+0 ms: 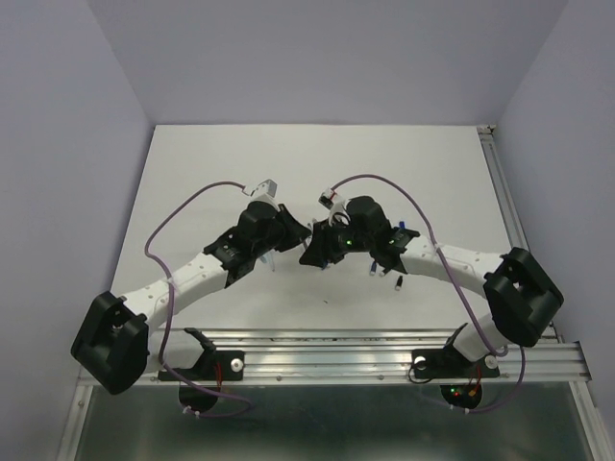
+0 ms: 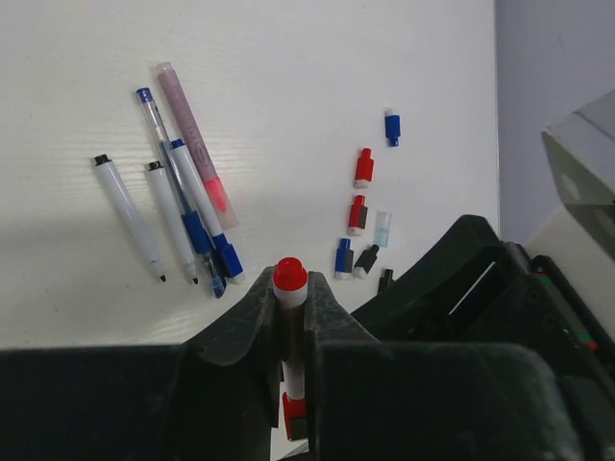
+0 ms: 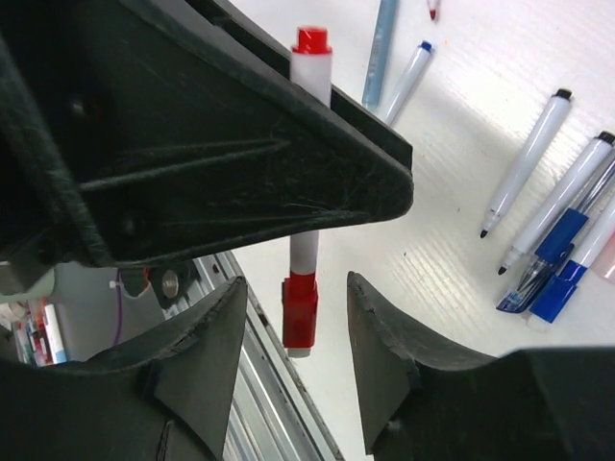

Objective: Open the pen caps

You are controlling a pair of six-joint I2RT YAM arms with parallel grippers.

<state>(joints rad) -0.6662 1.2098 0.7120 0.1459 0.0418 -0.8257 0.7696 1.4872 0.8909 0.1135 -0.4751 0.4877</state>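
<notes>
My left gripper [image 2: 288, 300] is shut on a white-barrelled pen [image 2: 295, 370] with a red end [image 2: 289, 275], held above the table. A red cap [image 2: 294, 413] sits on the pen's lower end. My right gripper [image 3: 296, 288] is open, its fingers on either side of this red cap [image 3: 300, 312] without touching it. Both grippers meet at the table's middle, the left [image 1: 286, 236] and the right [image 1: 323, 252]. Several uncapped pens [image 2: 178, 216] lie side by side on the table. Loose caps lie to their right: red [image 2: 363, 167], blue [image 2: 392, 127] and black [image 2: 366, 260].
The uncapped pens also show in the right wrist view [image 3: 543, 226] at the right. An aluminium rail [image 1: 384, 351] runs along the table's near edge, well clear of the right gripper [image 3: 274, 394]. The right arm's dark body [image 2: 500, 288] fills the left wrist view's right side.
</notes>
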